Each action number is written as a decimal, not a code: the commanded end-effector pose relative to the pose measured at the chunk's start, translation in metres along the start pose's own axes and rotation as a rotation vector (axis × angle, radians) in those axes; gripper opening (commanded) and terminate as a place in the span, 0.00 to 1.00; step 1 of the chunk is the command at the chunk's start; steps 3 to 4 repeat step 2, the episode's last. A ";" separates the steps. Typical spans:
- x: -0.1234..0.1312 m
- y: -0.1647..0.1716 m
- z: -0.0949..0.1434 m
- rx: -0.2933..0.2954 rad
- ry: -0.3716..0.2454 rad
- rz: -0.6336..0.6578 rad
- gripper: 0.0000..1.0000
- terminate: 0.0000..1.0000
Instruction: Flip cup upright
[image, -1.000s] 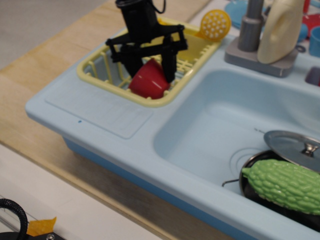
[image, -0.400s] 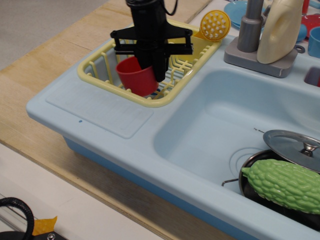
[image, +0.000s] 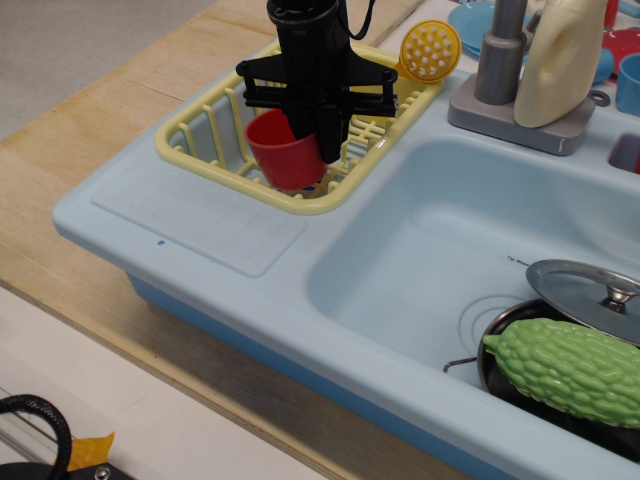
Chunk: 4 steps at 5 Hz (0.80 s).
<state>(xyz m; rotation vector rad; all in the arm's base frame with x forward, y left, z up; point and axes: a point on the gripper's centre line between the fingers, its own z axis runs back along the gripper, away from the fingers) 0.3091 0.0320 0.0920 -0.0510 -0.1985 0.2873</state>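
The red cup (image: 286, 155) stands upright with its rim up, inside the yellow dish rack (image: 205, 135) at the back left of the light blue sink unit. My black gripper (image: 312, 135) comes down from above onto the cup's right wall. One finger (image: 331, 140) shows outside the cup; the other is hidden at or inside the rim. The gripper is shut on the cup's wall. I cannot tell whether the cup's base rests on the rack floor or hangs just above it.
The sink basin (image: 440, 250) lies to the right, holding a black pot with a green bumpy gourd (image: 570, 370) and a metal lid (image: 590, 290). A grey faucet (image: 500, 60), a cream bottle (image: 565, 60) and a yellow strainer (image: 430, 50) stand behind. The drainboard (image: 200, 215) lies in front of the rack.
The cup was tilted with its base up in the gripper. It has been turned rim-up and shifted slightly right within the rack, still held.
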 end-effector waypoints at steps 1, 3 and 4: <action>0.003 0.001 0.005 0.002 -0.039 0.010 1.00 0.00; 0.003 0.001 0.005 0.002 -0.039 0.010 1.00 1.00; 0.003 0.001 0.005 0.002 -0.039 0.010 1.00 1.00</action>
